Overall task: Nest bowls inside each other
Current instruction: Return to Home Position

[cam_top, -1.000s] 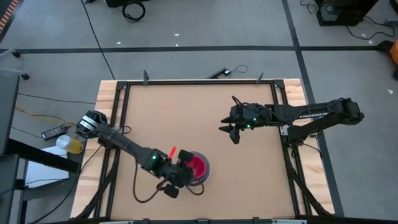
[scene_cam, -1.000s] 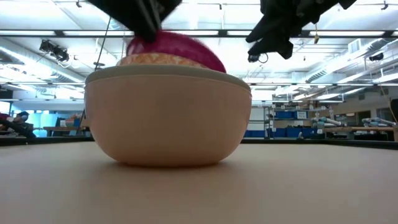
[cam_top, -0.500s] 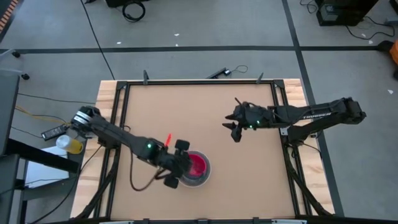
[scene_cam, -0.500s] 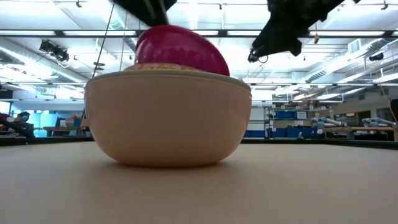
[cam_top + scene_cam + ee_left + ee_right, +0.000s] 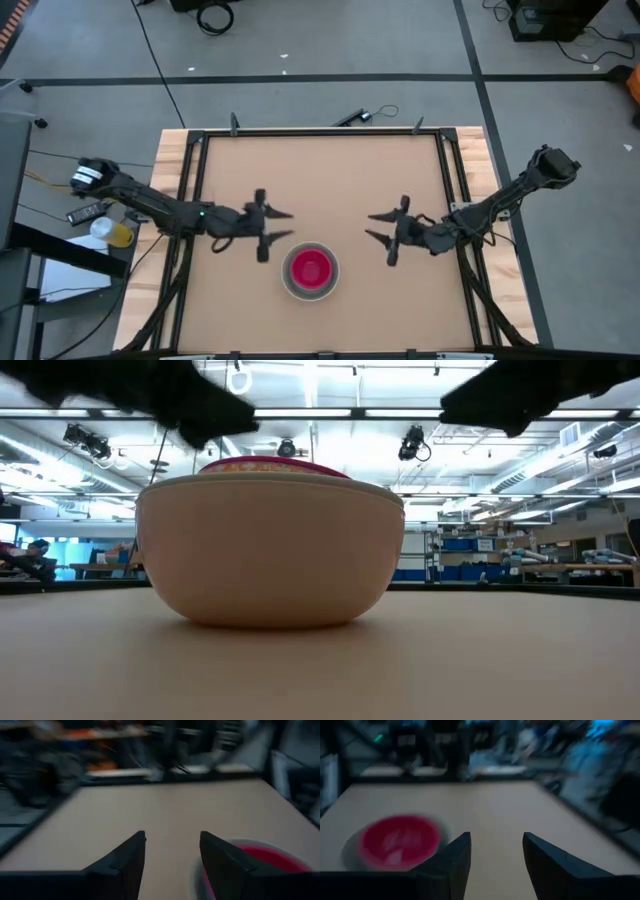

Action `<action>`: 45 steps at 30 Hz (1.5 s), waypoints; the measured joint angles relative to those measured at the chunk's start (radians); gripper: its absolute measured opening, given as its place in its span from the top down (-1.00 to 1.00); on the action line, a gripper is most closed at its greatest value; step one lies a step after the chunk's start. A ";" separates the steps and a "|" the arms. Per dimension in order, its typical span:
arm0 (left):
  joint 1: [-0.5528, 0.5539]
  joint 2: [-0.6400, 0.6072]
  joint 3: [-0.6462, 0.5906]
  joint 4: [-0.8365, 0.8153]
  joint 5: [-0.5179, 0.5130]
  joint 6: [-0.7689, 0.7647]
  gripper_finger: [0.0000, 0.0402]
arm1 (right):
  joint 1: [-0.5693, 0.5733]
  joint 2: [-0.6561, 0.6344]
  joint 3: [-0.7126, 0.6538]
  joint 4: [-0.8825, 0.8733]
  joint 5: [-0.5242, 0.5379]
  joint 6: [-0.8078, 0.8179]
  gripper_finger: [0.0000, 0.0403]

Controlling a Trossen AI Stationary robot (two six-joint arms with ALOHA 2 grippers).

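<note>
The bowls stand nested in one stack (image 5: pixel 310 270) near the table's front middle, resting on the base of the peach-orange outer bowl (image 5: pixel 270 550). A grey-white rim (image 5: pixel 288 283) rings the small magenta-red bowl (image 5: pixel 311 268), which sits innermost and shows in the wrist views too (image 5: pixel 272 860) (image 5: pixel 400 840). My left gripper (image 5: pixel 283 225) hangs open, left of and beyond the stack, fingers pointing toward the table's right. My right gripper (image 5: pixel 370 227) hangs open to the stack's right, pointing left. Both are clear of the bowls.
The brown tabletop (image 5: pixel 320 170) lies bare beyond the stack, bounded by a black frame (image 5: pixel 320 131). A yellow cup (image 5: pixel 118 234) and cables sit off the table's left side. In the low view both grippers are dark blurs above the stack.
My left gripper has let go of the magenta-red bowl, opened, and drawn back toward the table's left and far side, tipping up to nearly level. The bowl, first tilted high on the stack, has sunk level into it. My right gripper has swung toward the near edge and lower.
</note>
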 joint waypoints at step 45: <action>0.221 -1.017 -0.317 -0.478 0.082 -0.024 0.43 | 0.133 -0.769 -0.340 -0.131 0.124 0.039 0.97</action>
